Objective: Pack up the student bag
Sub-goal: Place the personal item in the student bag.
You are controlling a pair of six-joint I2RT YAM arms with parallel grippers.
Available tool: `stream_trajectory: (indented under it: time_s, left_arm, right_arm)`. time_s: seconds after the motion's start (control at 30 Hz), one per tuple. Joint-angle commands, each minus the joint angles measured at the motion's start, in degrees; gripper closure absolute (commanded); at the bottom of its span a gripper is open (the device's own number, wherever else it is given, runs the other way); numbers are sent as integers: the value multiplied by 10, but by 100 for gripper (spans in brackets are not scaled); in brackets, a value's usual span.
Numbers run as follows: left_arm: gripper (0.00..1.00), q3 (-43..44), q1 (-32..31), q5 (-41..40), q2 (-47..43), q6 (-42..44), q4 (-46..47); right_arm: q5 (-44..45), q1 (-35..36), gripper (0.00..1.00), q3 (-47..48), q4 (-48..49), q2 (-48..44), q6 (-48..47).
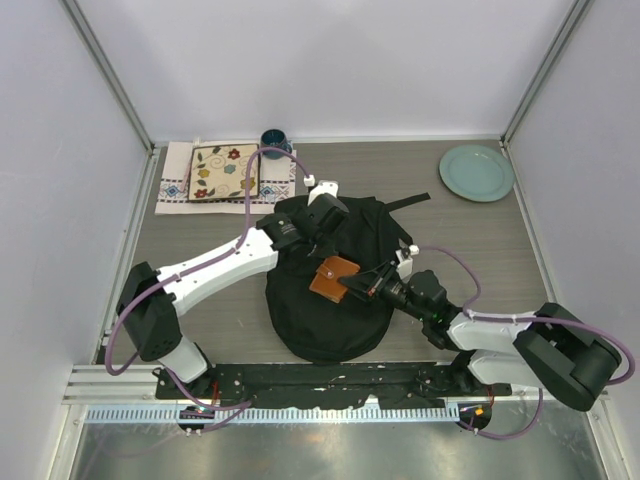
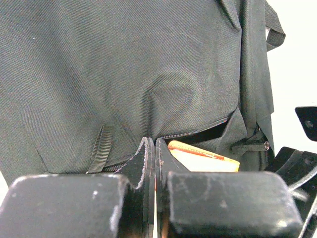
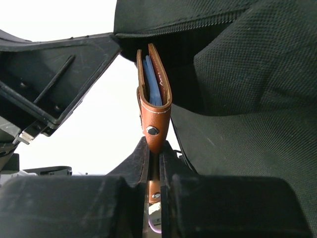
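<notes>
student bag, your large black soft fabric backpack [image 1: 325,325], lies mid-table before both arms. you look to be inserting a tan leather wallet [image 1: 333,278] at its zip opening [image 2: 198,133]; next, push it deeper, then release. the right gripper [image 1: 360,283], reaching low from the right, clamps the wallet. the left gripper [image 1: 318,235], stretched over the bag's top, is closed; on fabric or not, unclear.

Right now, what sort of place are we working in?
Probably a lab robot cell: white panel walls, metal frame posts, and a table staged with a plate and placemat.
</notes>
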Motion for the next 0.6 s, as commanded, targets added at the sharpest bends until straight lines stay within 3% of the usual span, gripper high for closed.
stream_trajectory:
  time_s: [0.0, 0.23, 0.4, 0.57]
  left_arm:
    - [100, 19, -1, 8, -38, -8, 26]
    - [100, 12, -1, 9, -49, 0, 26]
    - [100, 5, -1, 13, -52, 4, 26]
    - [100, -8, -1, 20, -52, 6, 25]
  right_arm:
    - [19, -2, 100, 2, 65, 41, 13]
    - [16, -14, 100, 23, 208, 169, 63]
    - [36, -27, 100, 24, 384, 268, 104]
    - [71, -39, 100, 12, 439, 307, 106]
